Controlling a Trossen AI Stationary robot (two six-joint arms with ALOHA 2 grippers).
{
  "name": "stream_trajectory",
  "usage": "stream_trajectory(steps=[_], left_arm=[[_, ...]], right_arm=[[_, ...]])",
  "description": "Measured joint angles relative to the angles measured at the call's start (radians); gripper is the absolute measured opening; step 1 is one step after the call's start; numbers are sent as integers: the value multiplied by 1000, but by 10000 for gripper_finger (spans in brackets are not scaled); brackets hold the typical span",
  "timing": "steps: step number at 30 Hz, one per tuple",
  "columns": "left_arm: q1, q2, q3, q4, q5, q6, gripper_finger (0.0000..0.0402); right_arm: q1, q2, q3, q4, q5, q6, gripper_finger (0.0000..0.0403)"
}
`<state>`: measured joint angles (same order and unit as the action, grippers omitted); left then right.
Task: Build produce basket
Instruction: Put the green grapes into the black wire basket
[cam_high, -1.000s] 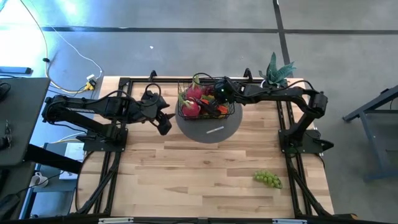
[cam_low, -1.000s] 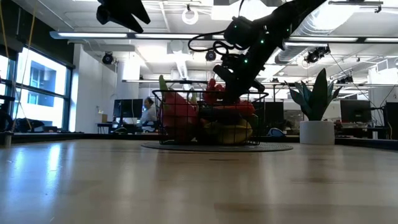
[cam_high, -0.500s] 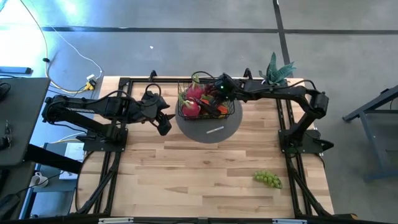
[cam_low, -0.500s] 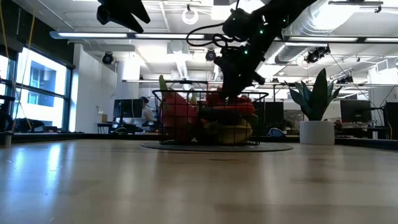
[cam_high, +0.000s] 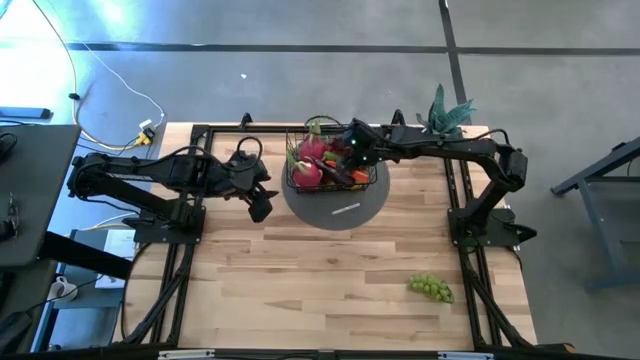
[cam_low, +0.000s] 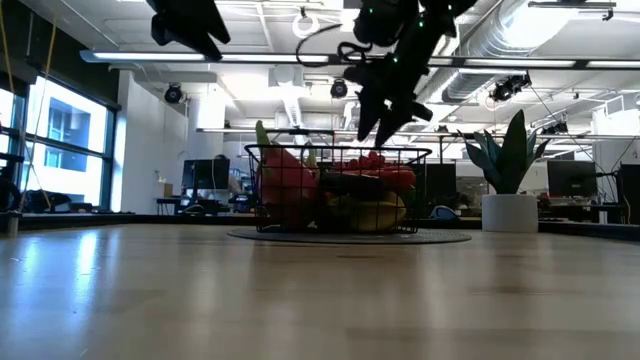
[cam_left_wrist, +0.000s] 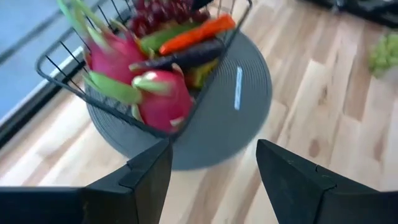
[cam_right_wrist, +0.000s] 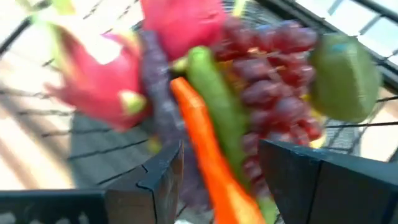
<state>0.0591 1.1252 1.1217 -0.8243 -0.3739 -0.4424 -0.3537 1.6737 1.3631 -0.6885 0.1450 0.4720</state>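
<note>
Wood planks make up the bench (cam_high: 330, 270), with grey floor around it. At left, the left gripper (cam_high: 261, 200) hangs above the bench just beside the round mat (cam_high: 340, 212), fingers (cam_left_wrist: 149, 174) spread apart and holding nothing. At centre the basket (cam_high: 372, 181) sits on the mat, filled with dragon fruits (cam_left_wrist: 158, 99), eggplant (cam_left_wrist: 186, 56), cucumber (cam_right_wrist: 214, 106), carrot (cam_right_wrist: 205, 155), red grapes (cam_right_wrist: 273, 81) and a round green fruit (cam_right_wrist: 345, 74); yellow pieces lower down are mostly hidden. The right gripper (cam_high: 352, 150) hovers over the basket, clear of the rim in the low view, fingers (cam_right_wrist: 161, 174) wide apart and empty. Green grapes (cam_high: 430, 288) lie alone on the bench near its right front. A potted plant (cam_high: 445, 112) stands at the right rear corner.
</note>
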Motion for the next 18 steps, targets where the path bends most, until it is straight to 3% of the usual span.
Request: stream_trajectory(steps=[18], left_arm=[[1, 0, 0, -58, 166, 35, 223]], right_arm=[[320, 0, 132, -234, 64, 162, 188]])
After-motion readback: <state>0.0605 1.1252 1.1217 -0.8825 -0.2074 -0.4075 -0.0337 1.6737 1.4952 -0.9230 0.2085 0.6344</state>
